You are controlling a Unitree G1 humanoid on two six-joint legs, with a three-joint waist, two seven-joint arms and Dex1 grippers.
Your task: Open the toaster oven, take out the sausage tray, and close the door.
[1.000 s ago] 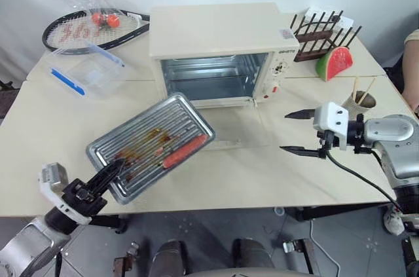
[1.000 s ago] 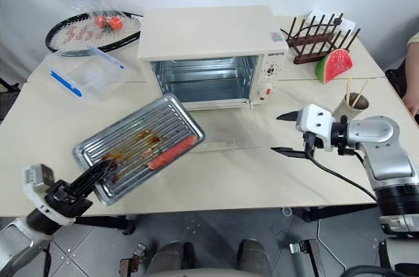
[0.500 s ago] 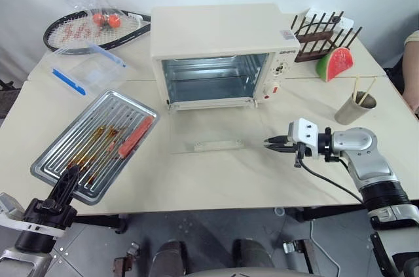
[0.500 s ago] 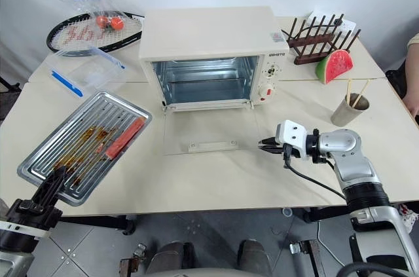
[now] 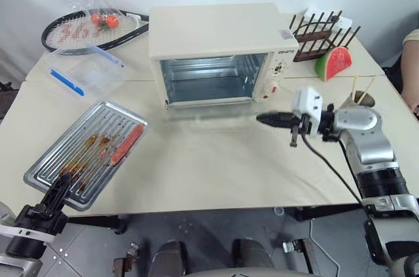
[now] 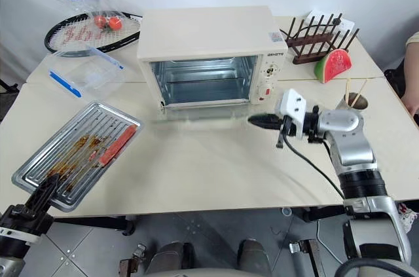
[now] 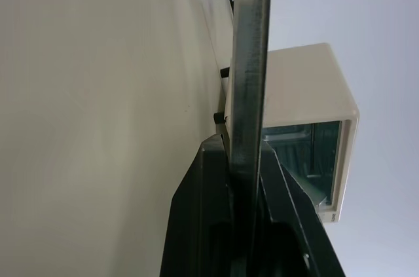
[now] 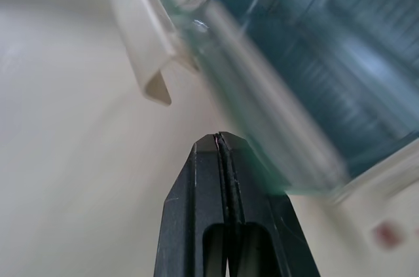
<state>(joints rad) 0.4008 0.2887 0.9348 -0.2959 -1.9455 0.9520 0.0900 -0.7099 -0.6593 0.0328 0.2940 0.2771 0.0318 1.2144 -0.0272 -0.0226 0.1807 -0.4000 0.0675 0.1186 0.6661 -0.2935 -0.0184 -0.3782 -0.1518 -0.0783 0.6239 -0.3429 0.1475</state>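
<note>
Swung out left since a second ago, the tray [image 5: 84, 154] with its sausage [image 5: 127, 144] sits at the tabletop's [image 5: 216, 166] near-left edge, rim pinched by left fingers [image 7: 245, 152]. Right fingers [image 6: 260, 120], closed empty, nudge the door [image 5: 209, 110] upward before the oven [image 5: 219, 51]. Stiff, light, greasy metal; the rim looks the safest hold.

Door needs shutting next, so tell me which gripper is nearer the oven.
Right. The right gripper is shut, just before the oven at its front right corner; the left gripper grips the tray at the table's near left edge.
</note>
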